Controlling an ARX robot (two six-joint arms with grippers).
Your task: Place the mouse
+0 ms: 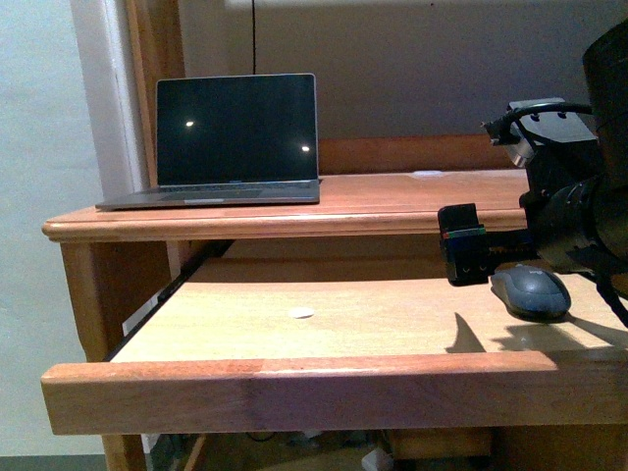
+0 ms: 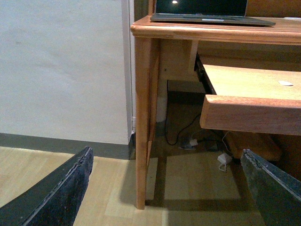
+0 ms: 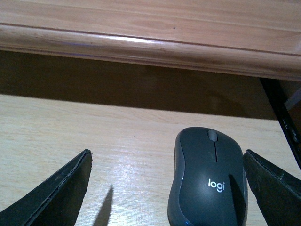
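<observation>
1. Mouse point(image 3: 209, 183): dark grey, "logi" on its back, scroll wheel pointing toward the rear of the desk. It lies flat on the pull-out tray point(image 1: 226, 324), at the right end, approx. under the front lip of the desk top point(image 1: 294, 221).

2. R gripper point(image 3: 167, 153): jaws spread wide, gripping nothing. You see the mouse between the two fingers point(image 3: 61, 193), well off-centre and right up against one of them. Whether that finger touches the mouse cannot be told. The other finger stands well apart from it, over bare tray. In the front view the right arm point(image 1: 574, 211) enters from the right, with one black finger just left of the mouse and slightly above the tray.

3. L gripper point(image 2: 167, 150): jaws also wide, empty. Its cam looks at the floor point(image 2: 84, 188) beside the left desk leg point(image 2: 142, 127), i.e. away from the tray.

4. Ref. items:
- Laptop point(image 1: 235, 132): open, screen dark, on the desk top at left, well apart from the mouse.
- Small white round spot point(image 1: 301, 313): on the tray, near mid-width.
- Cables and a white plug point(image 2: 223, 159): on the floor under the desk.
</observation>
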